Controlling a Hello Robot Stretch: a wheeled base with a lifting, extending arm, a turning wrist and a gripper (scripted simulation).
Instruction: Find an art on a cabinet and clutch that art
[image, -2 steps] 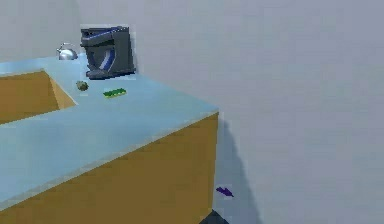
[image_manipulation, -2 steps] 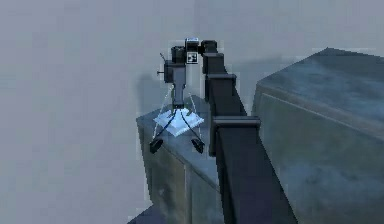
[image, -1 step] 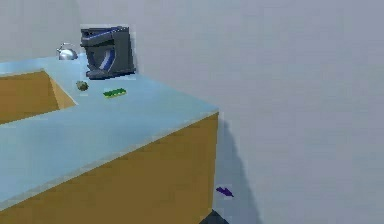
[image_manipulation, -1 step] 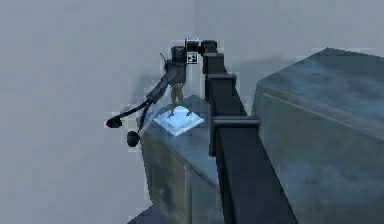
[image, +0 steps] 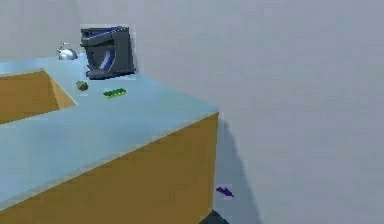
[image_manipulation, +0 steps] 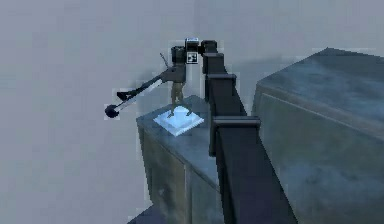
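Statue (image_manipulation: 180, 118) stands on the flat top of a dark grey cabinet (image_manipulation: 160, 165), in front of a pale grey wall (image_manipulation: 60, 60). Just beside that cabinet, toward the arm side view's right, is a taller, wider dark cabinet (image_manipulation: 320, 110).

The statue is upright, with its long axis running straight up. A thin brown figure rises from a white square base, and the base sits with one corner toward the bottom of the arm side view. I cannot tell which way the figure faces.

My arm (image_manipulation: 235, 140) reaches out across the cabinet top. My pincer (image_manipulation: 120, 101) slants down toward the arm side view's left, at the height of the figure. I cannot tell how far open it is, or whether it has hold of anything, since the statue stands right there on the cabinet.

In the forward view a bench (image: 120, 135) with a pale blue top and orange sides carries a grey coffee machine (image: 105, 52), a silvery round thing (image: 67, 53), a small brownish lump (image: 83, 86) and a flat green thing (image: 115, 94).
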